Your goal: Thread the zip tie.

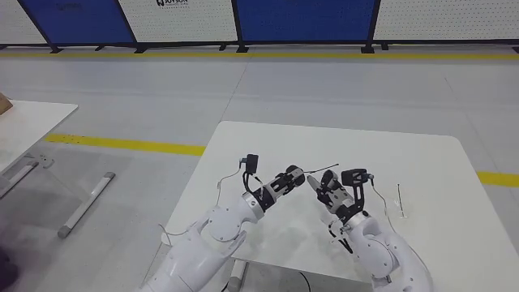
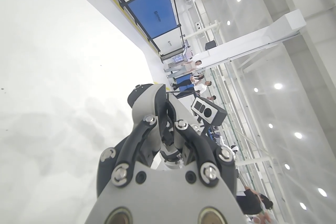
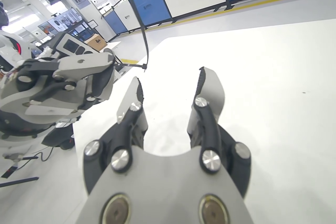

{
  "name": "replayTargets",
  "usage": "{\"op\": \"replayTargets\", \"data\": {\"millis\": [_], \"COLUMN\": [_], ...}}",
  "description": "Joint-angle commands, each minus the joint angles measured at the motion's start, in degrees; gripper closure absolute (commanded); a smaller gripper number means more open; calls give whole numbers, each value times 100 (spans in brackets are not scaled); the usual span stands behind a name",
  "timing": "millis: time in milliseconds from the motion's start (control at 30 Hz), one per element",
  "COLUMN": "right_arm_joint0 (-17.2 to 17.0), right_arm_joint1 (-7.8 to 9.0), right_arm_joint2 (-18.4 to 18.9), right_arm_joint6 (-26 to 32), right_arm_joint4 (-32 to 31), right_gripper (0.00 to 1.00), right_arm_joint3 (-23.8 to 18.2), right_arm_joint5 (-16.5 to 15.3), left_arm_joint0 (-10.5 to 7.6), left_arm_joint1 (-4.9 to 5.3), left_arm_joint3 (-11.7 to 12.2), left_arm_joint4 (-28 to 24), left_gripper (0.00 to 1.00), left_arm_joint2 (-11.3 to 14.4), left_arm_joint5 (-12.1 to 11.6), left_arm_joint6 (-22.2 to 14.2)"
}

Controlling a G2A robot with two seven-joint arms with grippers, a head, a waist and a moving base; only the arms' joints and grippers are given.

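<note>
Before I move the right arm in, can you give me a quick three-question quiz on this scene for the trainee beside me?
1. True or false: the right pincer is shut on the black zip tie.
2. What holds the black zip tie? A) the left pincer; B) the right pincer; C) neither, it lies loose.
3. Fill in: a thin dark strip lies on the white table, on the side of the ____ pincer.

Key: 1 false, it is open and empty. 2 A. 3 right.

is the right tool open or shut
Open: the right tool has its fingers spread apart, with the table showing between them and nothing held.
</note>
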Motion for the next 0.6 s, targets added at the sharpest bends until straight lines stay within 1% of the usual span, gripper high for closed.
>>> {"op": "replayTargets", "data": {"millis": [0,133,267,467,500,567], "right_arm_joint0": [0,1,6,29,32,37], "right_arm_joint1": [0,0,0,-4,-5,-6], "right_arm_joint2": [-4,-5,-17,-54,-58,-65], "right_arm_joint6": [-13,-38,-41,-30,-30,-33], "right_arm_joint4": [4,23,28,6,5,3], "right_gripper": [63,68,71,72,71,74], "right_arm_joint3": [-5,-11,-19,-34,-35,-34], "right_arm_joint5": [-7,-19,-39,-36,-36,-36], "left_arm_joint0": [-13,-21,-16,-15,-16,-14], "left_arm_joint1": [-4,-8,-11,-18,-20,-22], "left_arm_joint3": [15,21,17,29,31,31], "left_arm_joint4": [18,78,134,197,205,218], "left_gripper": [100,100,100,100,100,100], "left_arm_joint2": [10,29,47,72,76,83], "left_arm_joint5": [6,10,14,17,15,12], "left_arm_joint6": [4,9,17,39,42,48]}}
